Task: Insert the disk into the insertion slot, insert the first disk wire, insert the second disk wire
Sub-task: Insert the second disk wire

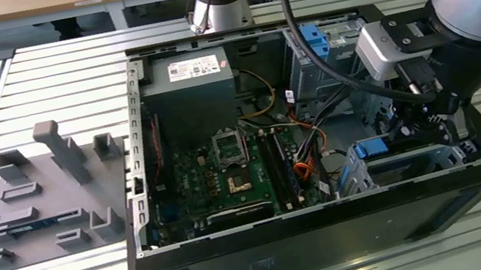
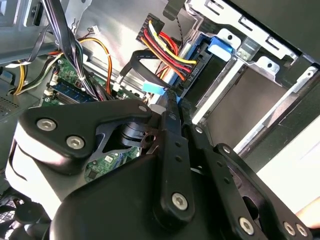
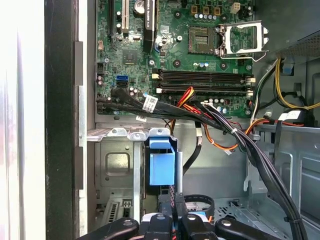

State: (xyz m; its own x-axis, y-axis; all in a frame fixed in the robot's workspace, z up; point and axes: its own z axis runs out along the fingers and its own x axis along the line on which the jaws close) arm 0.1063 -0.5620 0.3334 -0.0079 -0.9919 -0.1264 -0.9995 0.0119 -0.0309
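Black jaws of my gripper pinch a flat black wire connector at the blue-framed silver disk, seated in the grey sheet-metal insertion slot; I'd press straight, keeping it square.

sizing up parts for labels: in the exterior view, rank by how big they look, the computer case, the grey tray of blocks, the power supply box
1. computer case
2. grey tray of blocks
3. power supply box
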